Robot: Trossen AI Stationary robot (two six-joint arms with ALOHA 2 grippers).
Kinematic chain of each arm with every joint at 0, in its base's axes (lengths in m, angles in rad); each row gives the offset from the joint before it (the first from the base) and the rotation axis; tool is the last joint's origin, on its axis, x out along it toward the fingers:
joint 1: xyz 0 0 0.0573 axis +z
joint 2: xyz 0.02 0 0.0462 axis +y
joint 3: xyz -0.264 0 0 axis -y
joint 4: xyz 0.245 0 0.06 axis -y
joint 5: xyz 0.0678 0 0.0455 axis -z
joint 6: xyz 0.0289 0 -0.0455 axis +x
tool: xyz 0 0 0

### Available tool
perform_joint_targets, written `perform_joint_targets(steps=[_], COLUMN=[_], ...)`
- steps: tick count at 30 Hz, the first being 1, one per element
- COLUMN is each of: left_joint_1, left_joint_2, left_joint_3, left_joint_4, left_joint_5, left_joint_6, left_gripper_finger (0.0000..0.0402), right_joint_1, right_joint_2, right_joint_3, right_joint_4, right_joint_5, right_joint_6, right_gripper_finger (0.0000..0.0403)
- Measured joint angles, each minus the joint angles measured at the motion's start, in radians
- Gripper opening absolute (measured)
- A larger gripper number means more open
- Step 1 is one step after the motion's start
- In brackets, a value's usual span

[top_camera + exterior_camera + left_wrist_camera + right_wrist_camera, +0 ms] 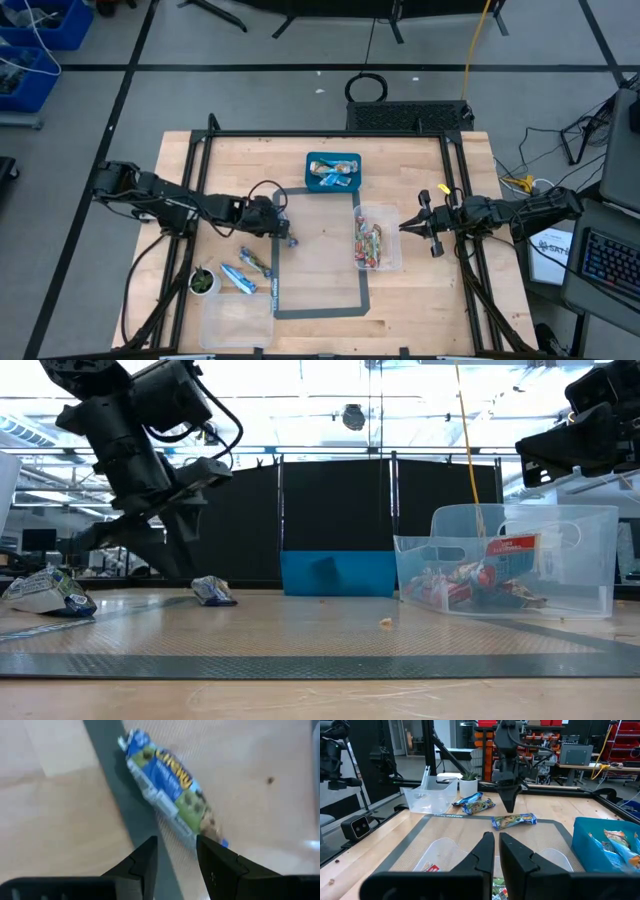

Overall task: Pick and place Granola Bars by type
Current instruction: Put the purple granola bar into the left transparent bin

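Two hands: the left hand, fingers apart, hangs above a blue bar lying on the worktop, placed to grasp it. Right hand, fingers together, waits over the clear bin of red bars.

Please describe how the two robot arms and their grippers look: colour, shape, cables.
Both arms are black, built of chunky jointed segments. The left arm carries a looping black cable near its wrist. Each ends in two dark, tapered, wedge-shaped fingers: left gripper, right gripper. A yellow tag is visible by the right arm's wrist.
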Motion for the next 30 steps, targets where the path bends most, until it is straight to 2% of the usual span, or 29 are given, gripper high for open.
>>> perform_joint_targets(steps=[7, 14, 24, 30], left_joint_1=[0.004, 0.023, 0.044, 0.044], left_joint_2=[0.0, 0.029, 0.158, 0.141], left_joint_3=[0.0, 0.0, 0.002, -0.001], left_joint_4=[0.041, 0.036, 0.192, 0.207], left_joint_5=[-0.09, -0.086, -0.032, -0.021], left_joint_6=[0.005, 0.01, 0.047, 0.123], left_gripper_finger=[0.0138, 0.0138, 0.0138, 0.0131], right_joint_1=[0.0, 0.0, 0.0, 0.0], right_joint_2=[0.0, 0.0, 0.007, 0.017], right_joint_3=[0.0, 0.0, 0.0, 0.0], right_joint_4=[0.0, 0.0, 0.004, 0.007], right_joint_5=[0.0, 0.0, -0.001, 0.0], right_joint_6=[0.0, 0.0, 0.0, 0.0], right_gripper_finger=[0.002, 0.002, 0.002, 0.002])
